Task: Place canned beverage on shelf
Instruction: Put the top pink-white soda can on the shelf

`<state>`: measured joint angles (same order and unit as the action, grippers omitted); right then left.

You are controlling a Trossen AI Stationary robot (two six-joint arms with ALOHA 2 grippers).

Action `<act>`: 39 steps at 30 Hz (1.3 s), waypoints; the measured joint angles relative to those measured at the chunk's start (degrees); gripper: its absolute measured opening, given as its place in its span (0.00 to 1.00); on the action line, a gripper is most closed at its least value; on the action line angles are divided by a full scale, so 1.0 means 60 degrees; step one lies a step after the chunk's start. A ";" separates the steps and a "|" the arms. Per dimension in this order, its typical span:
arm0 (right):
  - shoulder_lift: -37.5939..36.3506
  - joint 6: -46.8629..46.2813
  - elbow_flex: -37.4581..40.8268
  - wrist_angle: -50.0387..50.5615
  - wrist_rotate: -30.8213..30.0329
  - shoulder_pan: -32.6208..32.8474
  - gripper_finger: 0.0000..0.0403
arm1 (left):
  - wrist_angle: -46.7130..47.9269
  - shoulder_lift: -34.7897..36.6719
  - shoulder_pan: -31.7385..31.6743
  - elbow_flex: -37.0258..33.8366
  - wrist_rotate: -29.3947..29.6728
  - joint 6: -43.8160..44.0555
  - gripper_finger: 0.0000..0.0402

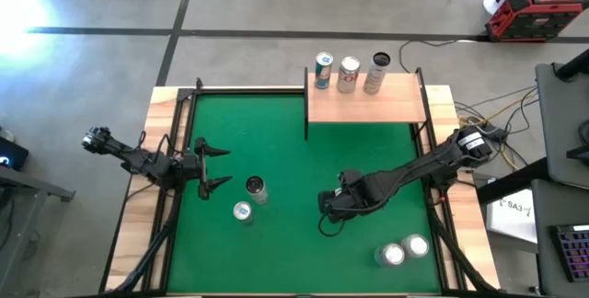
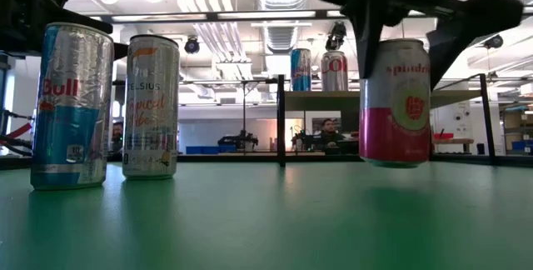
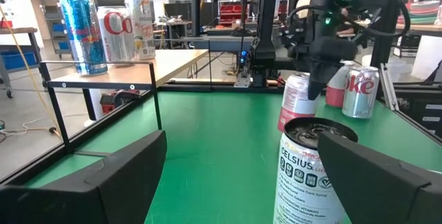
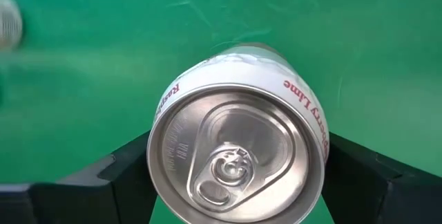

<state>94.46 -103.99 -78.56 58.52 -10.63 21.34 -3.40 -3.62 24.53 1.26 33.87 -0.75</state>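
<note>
My right gripper (image 2: 400, 32) is shut on a white and pink canned beverage (image 2: 396, 103), which hangs just above the green table at its middle right. In the high view the gripper (image 1: 331, 208) hides this can. The shelf (image 1: 366, 103), a pale wood board on black posts, stands at the far edge and carries three cans (image 1: 348, 74) along its far side. My left gripper (image 1: 219, 167) waits open near the table's left edge. A Celsius can (image 1: 256, 188) stands just in front of it and a Red Bull can (image 1: 242, 212) beside that. My right gripper pinches the can's upper wall (image 4: 314, 124), just under the top rim, between its two fingers (image 4: 366, 175), one on each side. The fingers come from above, pointing steeply down. The can hangs nearly upright, lid up, its bottom (image 2: 396, 162) clear of the table.
Two silver cans (image 1: 405, 250) stand near the table's near right corner. Black posts (image 1: 306, 114) hold up the shelf at its corners, and black rails run along the table's sides. Open green felt (image 1: 368, 151) lies between the held can and the shelf.
</note>
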 joint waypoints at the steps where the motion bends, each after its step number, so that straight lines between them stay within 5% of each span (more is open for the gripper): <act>1: -0.0020 0.0517 0.0000 0.0000 0.0009 0.0000 0.76 | 0.0003 0.0000 0.0000 0.0000 0.0000 0.0000 0.90; 11: -0.0224 0.4656 0.0000 0.0000 0.0522 -0.0004 0.76 | 0.0005 -0.0007 0.0000 0.0000 0.0000 0.0000 0.90; 18: -0.0237 0.5600 0.0000 0.0153 0.1131 0.0000 0.76 | 0.0003 -0.0011 0.0000 0.0000 0.0000 0.0000 0.90; 31: -0.0235 0.1267 0.0000 0.0095 0.1017 -0.0004 0.77 | 0.0003 -0.0011 0.0000 0.0000 0.0000 0.0000 0.90; 39: 0.0067 0.0338 0.0011 0.0072 0.0817 -0.0004 0.77 | 0.0003 -0.0011 0.0000 0.0000 0.0001 0.0000 0.90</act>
<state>94.86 -101.96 -78.50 58.96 -5.73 21.32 -3.38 -3.68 24.53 1.26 33.87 -0.75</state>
